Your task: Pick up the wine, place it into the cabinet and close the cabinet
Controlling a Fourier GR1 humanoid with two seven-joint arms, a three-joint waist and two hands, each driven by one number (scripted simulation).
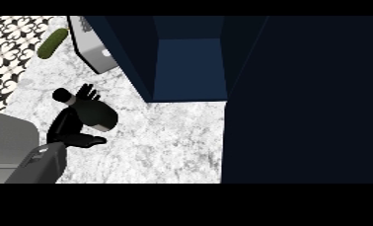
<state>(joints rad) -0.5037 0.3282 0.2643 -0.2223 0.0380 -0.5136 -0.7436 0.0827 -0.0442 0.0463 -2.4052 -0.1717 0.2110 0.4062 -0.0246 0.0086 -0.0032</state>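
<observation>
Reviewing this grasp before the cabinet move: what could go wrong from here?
1. The left hand is still open around the dark wine bottle, not yet closed on it; it may slip during the lift.
2. The cabinet opening is narrow between its walls, so the bottle could clip an edge.
3. The open cabinet door fills the right side, and the right hand is not in view; closing is unverified.

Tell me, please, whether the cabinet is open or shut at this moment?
Open: the cabinet shows its blue interior, and its dark door is swung out at the view's right. The wine is still outside, at the open left hand.
</observation>
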